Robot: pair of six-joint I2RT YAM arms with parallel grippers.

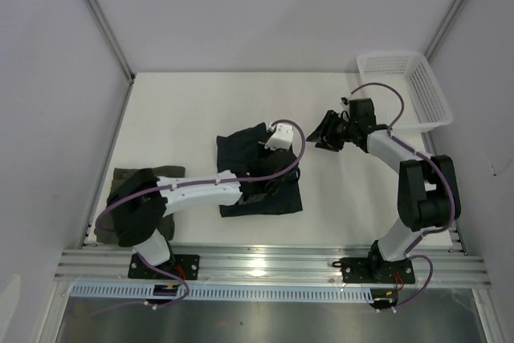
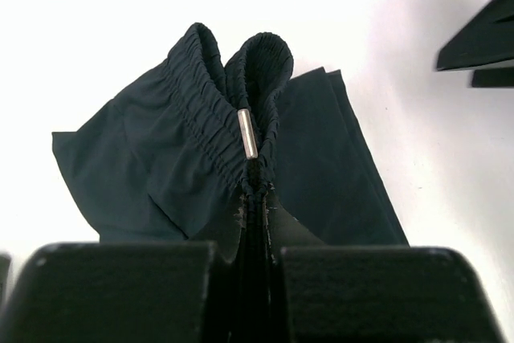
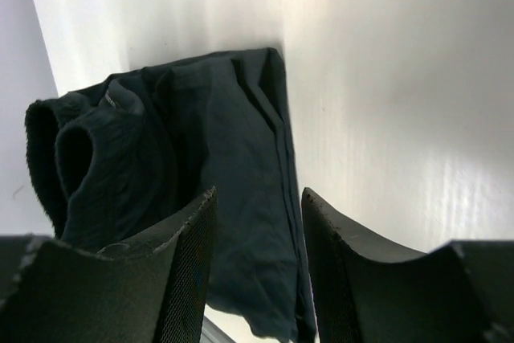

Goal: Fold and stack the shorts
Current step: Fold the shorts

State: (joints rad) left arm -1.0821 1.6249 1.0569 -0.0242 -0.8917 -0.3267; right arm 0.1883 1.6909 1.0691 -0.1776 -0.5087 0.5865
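The navy shorts (image 1: pixel 237 150) lie loosely spread at the middle of the table (image 1: pixel 193 102). Their ribbed elastic waistband (image 2: pixel 201 110) is bunched into an upright ridge, pinched by the left gripper (image 2: pixel 255 230). The olive shorts (image 1: pixel 122 181) sit folded at the near left edge. The right gripper (image 3: pixel 259 194) hovers just right of the navy cloth, its textured fingers spread and holding nothing. A white mesh basket (image 1: pixel 426 98) stands far right.

1 navy shorts (image 1: pixel 241 147), 1 olive shorts (image 1: pixel 122 177), 1 basket (image 1: pixel 393 55)
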